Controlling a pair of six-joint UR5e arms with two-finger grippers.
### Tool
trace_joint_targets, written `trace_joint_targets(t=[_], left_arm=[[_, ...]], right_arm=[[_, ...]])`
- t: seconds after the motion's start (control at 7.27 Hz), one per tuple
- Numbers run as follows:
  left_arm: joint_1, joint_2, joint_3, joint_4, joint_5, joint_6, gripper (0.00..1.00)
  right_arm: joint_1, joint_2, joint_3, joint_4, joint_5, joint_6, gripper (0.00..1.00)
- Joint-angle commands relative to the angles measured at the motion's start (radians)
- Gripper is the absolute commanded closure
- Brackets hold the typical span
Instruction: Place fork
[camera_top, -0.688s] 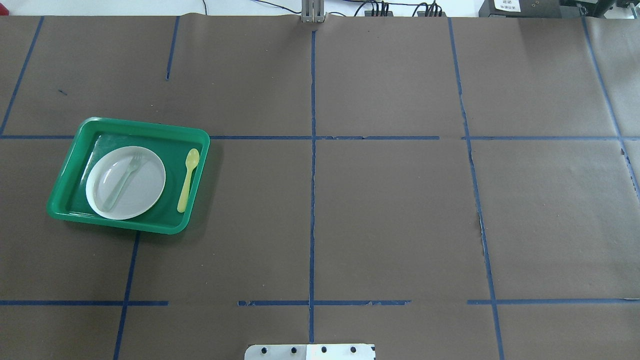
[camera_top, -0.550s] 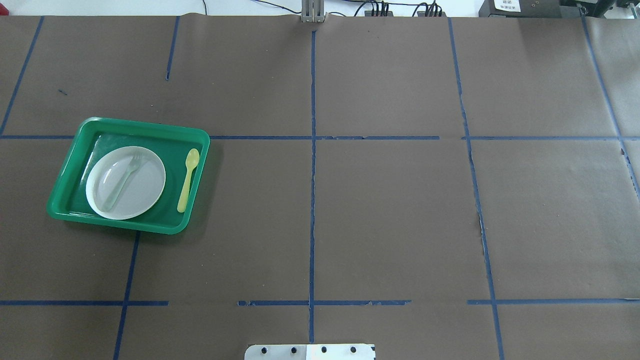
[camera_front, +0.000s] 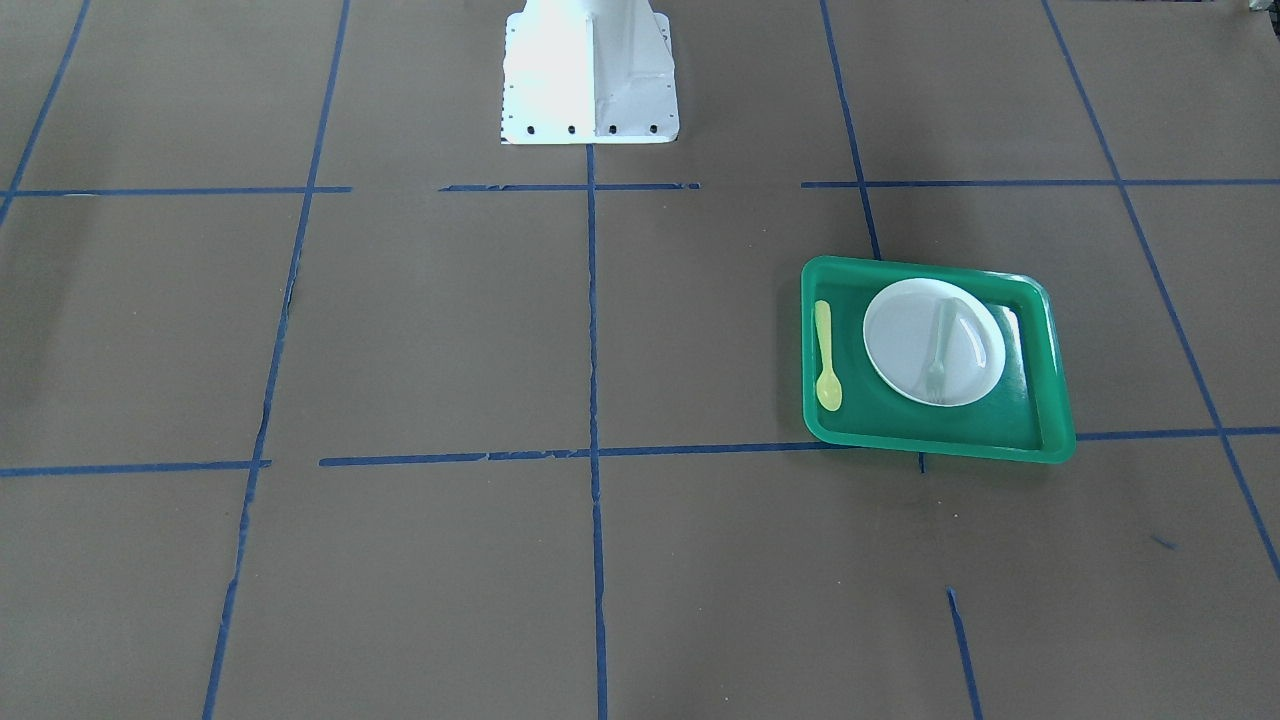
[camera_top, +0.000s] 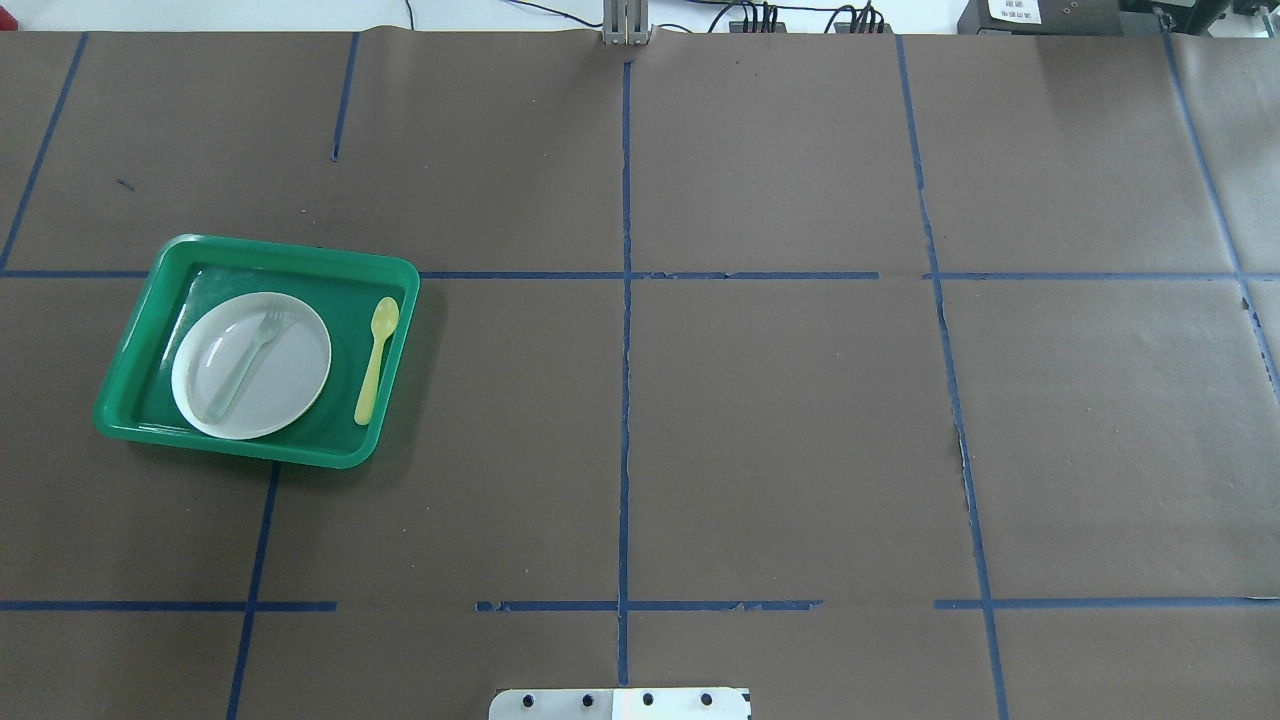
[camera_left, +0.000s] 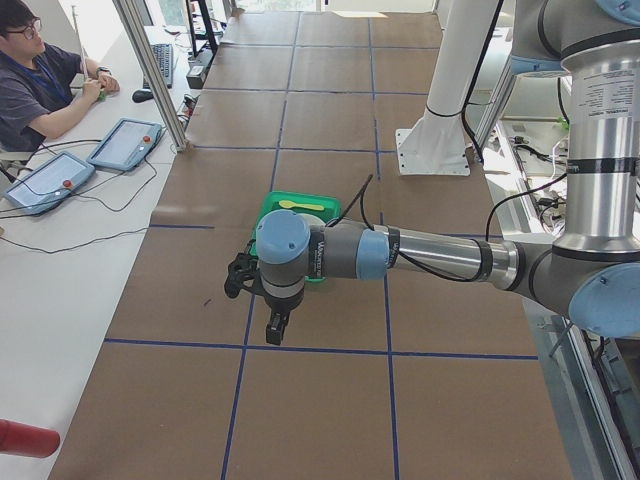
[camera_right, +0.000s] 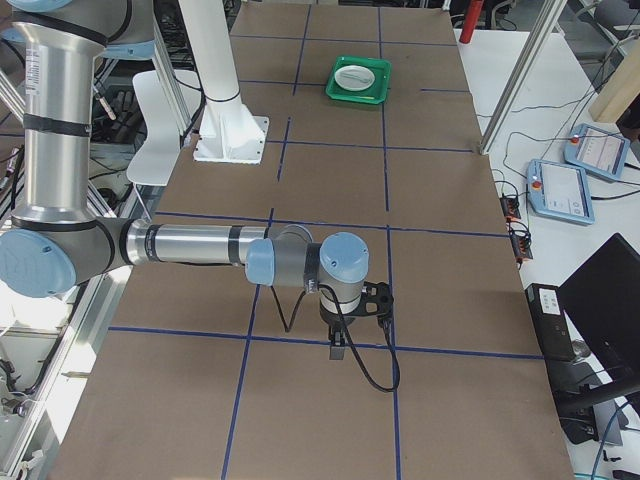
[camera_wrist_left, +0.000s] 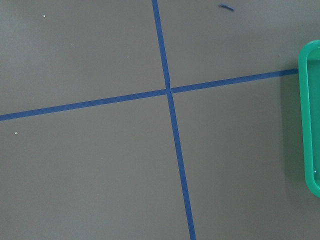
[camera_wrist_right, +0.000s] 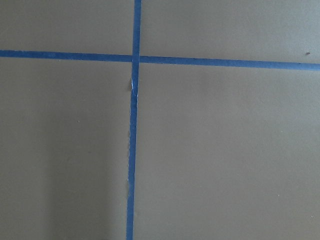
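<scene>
The pale grey-white fork (camera_top: 243, 365) lies diagonally on a white plate (camera_top: 290, 380) inside a green tray (camera_top: 290, 255) at the table's left. In the front-facing view the fork (camera_front: 940, 345) lies on the plate (camera_front: 900, 340) in the tray (camera_front: 1055, 400). My left gripper (camera_left: 275, 325) shows only in the exterior left view, above the table, with the tray beyond it; I cannot tell if it is open. My right gripper (camera_right: 338, 350) shows only in the exterior right view, far from the tray (camera_right: 358, 80); I cannot tell its state.
A yellow spoon (camera_top: 376, 360) lies in the tray beside the plate. The tray's rim (camera_wrist_left: 310, 125) shows at the left wrist view's right edge. Blue tape lines cross the brown table. The robot's white base (camera_front: 588, 70) stands at mid table edge. An operator (camera_left: 40, 80) sits at a side desk.
</scene>
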Motion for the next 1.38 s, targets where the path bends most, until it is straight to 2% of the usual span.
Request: trace_joint_targets(t=[0.0,0.14,0.28,0.55,0.69,0.83,1.1,1.24], left_arm=[[0.011,-0.009,-0.002,-0.138,-0.002,-0.003,0.0],[0.037,-0.007,-0.002,-0.198,-0.003,-0.003,0.0],[0.11,-0.009,-0.021,-0.208,0.007,-0.055,0.0],[0.268,-0.024,-0.032,-0.345,0.011,-0.31,0.0],[0.357,-0.026,-0.029,-0.437,0.052,-0.424,0.0],[0.449,-0.032,-0.019,-0.511,0.132,-0.531,0.0],[0.604,-0.059,-0.006,-0.545,0.251,-0.641,0.0],[0.663,-0.102,0.02,-0.545,0.262,-0.684,0.0]], right_arm=[[0.0,0.0,0.002,0.0,0.0,-0.001,0.0],[0.0,0.0,0.0,0.0,0.0,-0.001,0.0],[0.0,0.0,0.0,0.0,0.0,-0.001,0.0],[0.0,0.0,0.0,0.0,0.0,-0.001,0.0],[0.0,0.0,0.0,0.0,0.0,-0.001,0.0],[0.0,0.0,0.0,0.0,0.0,0.001,0.0],[0.0,0.0,0.0,0.0,0.0,-0.001,0.0],[0.0,0.0,0.002,0.0,0.0,-0.001,0.0]])
